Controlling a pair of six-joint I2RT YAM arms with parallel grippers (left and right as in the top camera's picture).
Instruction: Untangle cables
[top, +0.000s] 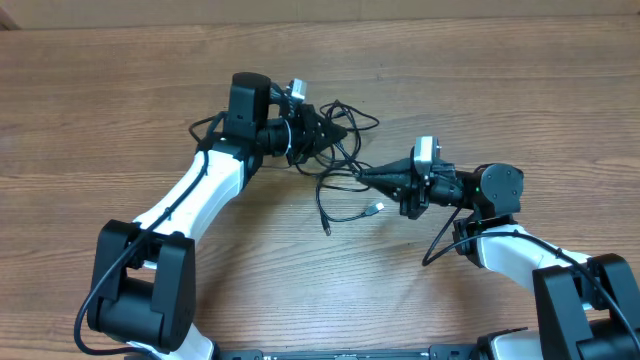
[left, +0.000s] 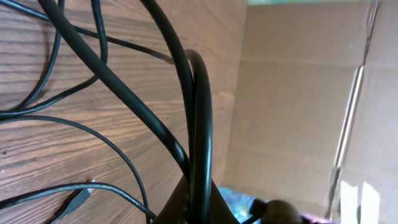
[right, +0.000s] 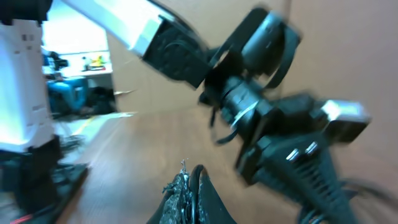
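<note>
Cables (top: 338, 152) sat as a loose black tangle at upper centre of the overhead view, on the wood counter (top: 120, 100), right between the two tools. Left tool (top: 340, 130) pointed right from the upper-middle of frame with its tip buried in the top of the tangle, loops fanning out past it toward upper right. It was clenched on the cables. In the left wrist view, two thick strands (left: 202, 124) ran down the middle of the frame straight into the closed tip (left: 193, 208) at bottom centre, and thinner strands lay flat on the counter (left: 37, 143) at left. A small plug end (left: 78, 200) lay at lower left, with a cardboard wall (left: 298, 112) filling the right side. Right tool (top: 362, 174) came in from the right, pointing left, with its tip touching the lower right edge of the tangle where a strand met it. It was also clenched. The right wrist view was blurred, but a thin dark loop rose from between the closed tips (right: 194, 199) at bottom centre, so it looked pinched on a strand. Below both tools, two loose ends trailed down toward frame centre, one ending in a silver-tipped plug (top: 375, 209) just below the right tool and clear of it.
</note>
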